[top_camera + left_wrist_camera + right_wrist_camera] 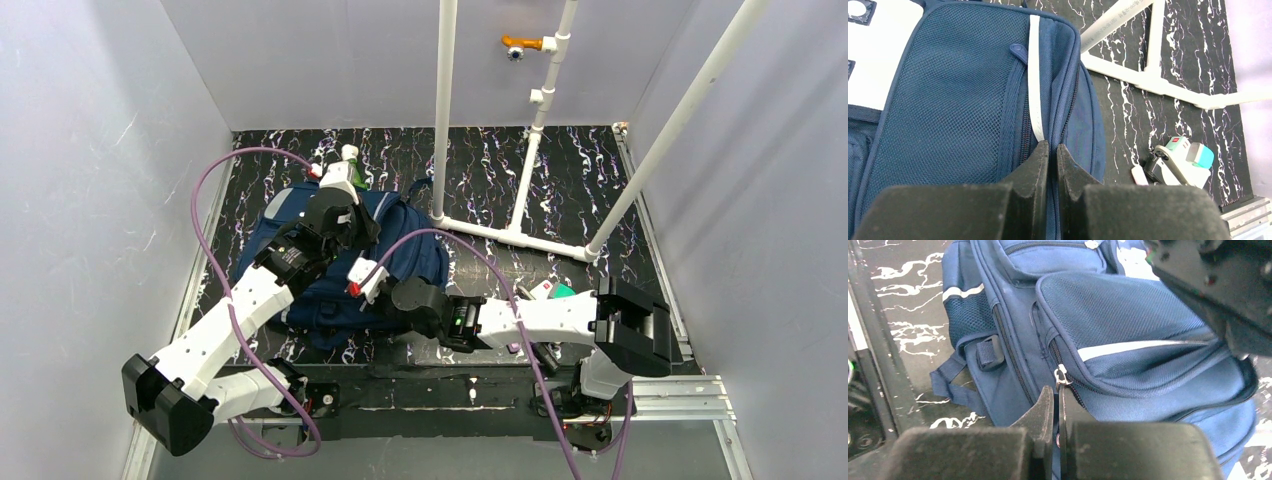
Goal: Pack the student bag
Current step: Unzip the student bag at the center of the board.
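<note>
The student bag (400,250), navy blue with a mesh panel and a white stripe, lies on the black marbled mat. My left gripper (345,222) is over its upper part. In the left wrist view the gripper (1052,145) is shut on a fold of the bag's (948,100) blue fabric beside a zipper seam. My right gripper (392,298) is at the bag's near right side. In the right wrist view the gripper (1055,389) is shut on the pull of a silver zipper slider (1062,376) on the bag (1128,315). The pocket behind the slider gapes open.
A white and teal gadget (1180,161) lies on the mat right of the bag and shows in the top view (553,291). A green bottle with a white cap (349,160) stands behind the bag. A white pipe frame (515,235) stands at the back right.
</note>
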Robot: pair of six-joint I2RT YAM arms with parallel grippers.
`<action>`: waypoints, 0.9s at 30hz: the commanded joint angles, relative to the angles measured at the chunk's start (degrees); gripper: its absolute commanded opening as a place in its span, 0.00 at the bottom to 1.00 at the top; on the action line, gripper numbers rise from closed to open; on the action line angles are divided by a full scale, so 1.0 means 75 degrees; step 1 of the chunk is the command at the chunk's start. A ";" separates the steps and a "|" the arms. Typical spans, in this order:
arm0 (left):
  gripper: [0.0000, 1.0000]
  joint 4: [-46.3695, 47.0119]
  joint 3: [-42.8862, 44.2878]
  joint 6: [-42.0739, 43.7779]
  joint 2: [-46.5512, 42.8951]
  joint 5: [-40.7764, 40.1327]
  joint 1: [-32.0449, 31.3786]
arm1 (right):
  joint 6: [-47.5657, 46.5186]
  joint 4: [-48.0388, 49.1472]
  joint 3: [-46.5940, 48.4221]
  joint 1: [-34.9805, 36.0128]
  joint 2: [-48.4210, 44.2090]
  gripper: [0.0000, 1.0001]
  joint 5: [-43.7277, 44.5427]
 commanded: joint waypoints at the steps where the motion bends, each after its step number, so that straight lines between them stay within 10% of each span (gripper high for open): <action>1: 0.00 0.1437 0.0434 -0.0214 -0.0151 0.0305 -0.0011 | -0.2000 0.1113 0.0186 0.0431 0.0264 0.01 -0.0396; 16: 0.00 0.1894 -0.0096 0.0262 -0.0449 0.0897 -0.0003 | -0.6097 -0.2703 0.1804 -0.0110 0.0562 0.15 -0.3528; 27: 0.00 0.1307 -0.0039 0.0908 -0.0591 0.0523 -0.0003 | -0.2778 -0.2085 0.0418 -0.0586 -0.0908 0.61 -0.4667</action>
